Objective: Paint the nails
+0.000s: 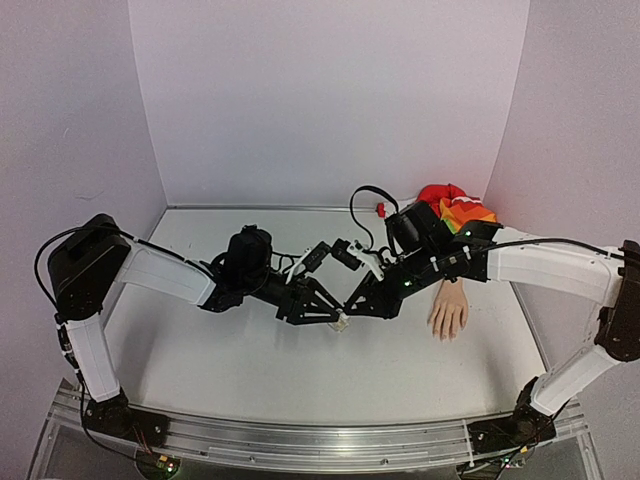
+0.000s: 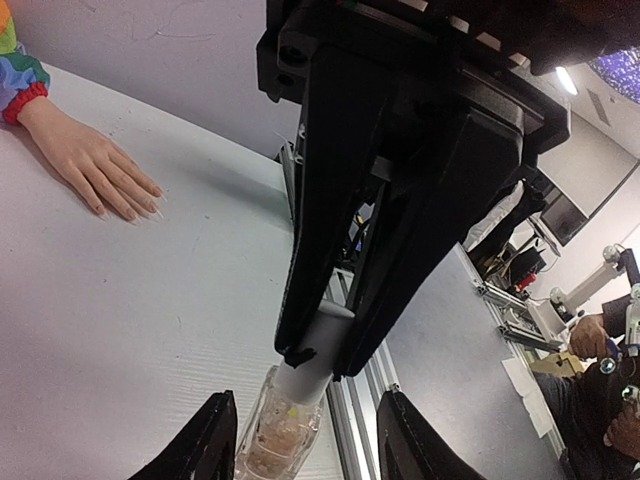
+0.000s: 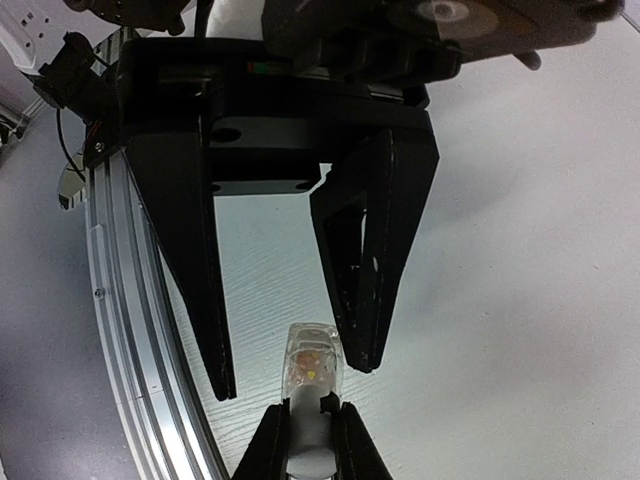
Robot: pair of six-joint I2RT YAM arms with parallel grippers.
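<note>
A small clear bottle point(image 1: 342, 324) with glittery contents and a white cap is held above the white table between both grippers. My right gripper point(image 3: 312, 408) is shut on the white cap point(image 3: 310, 445) from above. My left gripper point(image 2: 305, 400) is open, its fingers point(image 2: 205, 440) straddling the bottle point(image 2: 280, 430) without closing on it. The pale fake hand point(image 1: 448, 312) lies palm down to the right, with a rainbow sleeve point(image 1: 468, 215) and red cuff. Its tiny nails point(image 2: 152, 207) show in the left wrist view, well away from both grippers.
White walls enclose the table on three sides. An aluminium rail point(image 1: 320, 440) runs along the near edge, well away from the bottle. A black cable point(image 1: 362, 195) loops above the right wrist. People and equipment show beyond the table point(image 2: 600, 340).
</note>
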